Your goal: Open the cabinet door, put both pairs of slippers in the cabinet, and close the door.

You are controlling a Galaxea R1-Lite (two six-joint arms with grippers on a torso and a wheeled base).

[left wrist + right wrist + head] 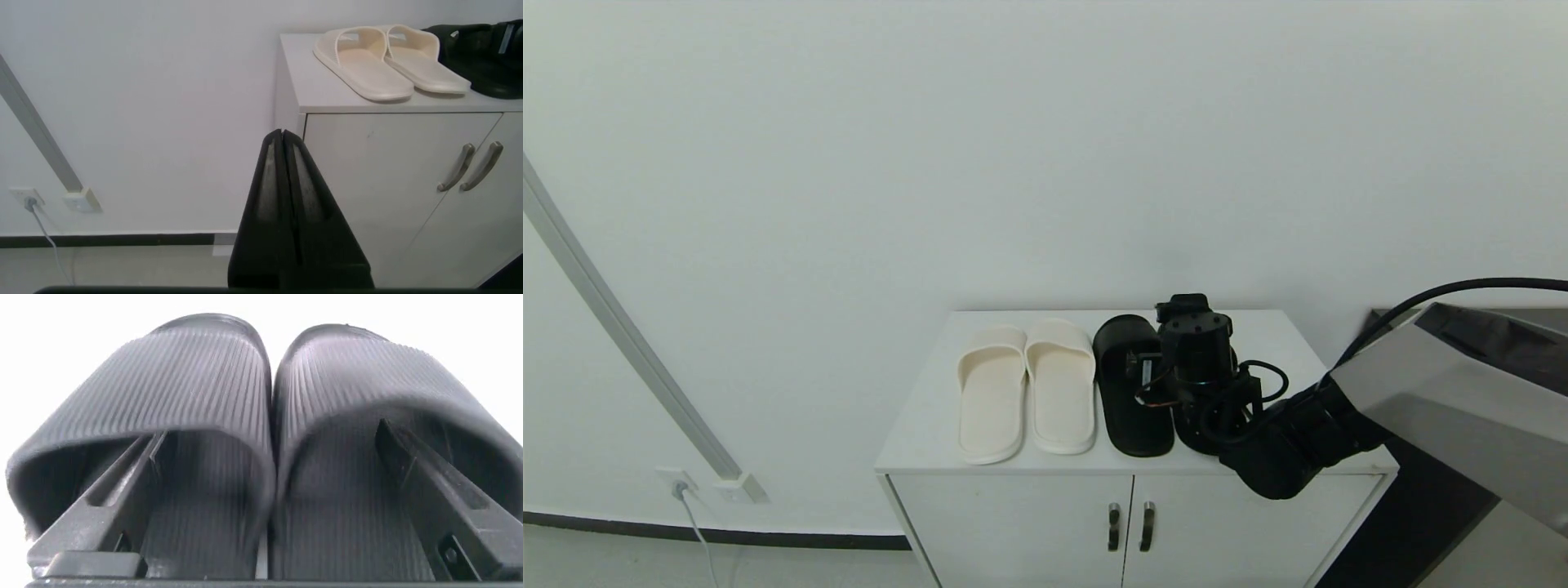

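Observation:
On top of the white cabinet lie a pair of white slippers and a pair of black slippers, side by side. My right gripper hangs low over the black pair and hides most of the right-hand one. In the right wrist view this gripper is open, with one finger under each black slipper's strap. Both cabinet doors are closed, their handles meeting in the middle. My left gripper is shut and empty, held low to the left of the cabinet, where the white slippers show on top.
A grey cable duct runs slantwise down the wall to a socket with a plugged-in cable, left of the cabinet. A dark unit stands close against the cabinet's right side. Bare floor lies to the left.

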